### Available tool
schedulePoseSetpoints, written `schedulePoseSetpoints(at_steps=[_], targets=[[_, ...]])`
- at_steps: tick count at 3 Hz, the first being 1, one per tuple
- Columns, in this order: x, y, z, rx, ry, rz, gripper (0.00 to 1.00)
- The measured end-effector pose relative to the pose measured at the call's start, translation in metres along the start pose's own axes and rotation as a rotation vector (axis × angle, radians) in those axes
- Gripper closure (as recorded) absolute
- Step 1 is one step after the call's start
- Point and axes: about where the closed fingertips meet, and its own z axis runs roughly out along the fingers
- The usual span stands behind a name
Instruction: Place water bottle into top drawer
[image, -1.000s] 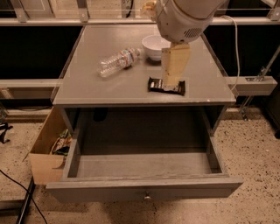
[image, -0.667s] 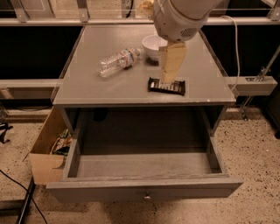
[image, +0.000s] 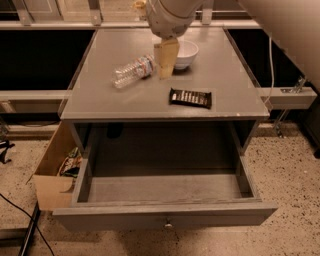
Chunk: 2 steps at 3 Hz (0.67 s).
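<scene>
The water bottle (image: 133, 70) lies on its side on the grey cabinet top (image: 110, 100), clear and ribbed, its white cap and label band toward the right. My gripper (image: 165, 61) hangs over the cabinet top just right of the bottle's cap end, in front of the white bowl; its tan fingers (image: 167, 56) point down. It holds nothing. The top drawer (image: 165, 192) is pulled fully open below the cabinet top. It is grey, with a small round knob (image: 169, 225) on its front, and nothing lies in it.
A white bowl (image: 184, 53) sits at the back of the cabinet top, partly behind the gripper. A dark candy bar (image: 190, 98) lies near the front right. An open cardboard box (image: 56, 170) with clutter stands left of the drawer. A cable runs on the right.
My gripper has moved left across the cabinet top, from above the candy bar to beside the bottle's cap end. The bottle, bowl and candy bar lie as before.
</scene>
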Motion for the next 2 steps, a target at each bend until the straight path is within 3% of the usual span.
schedulePoseSetpoints(at_steps=[2], targets=[[-0.011,-0.054,0.070,-0.043,-0.003,-0.068,0.00]])
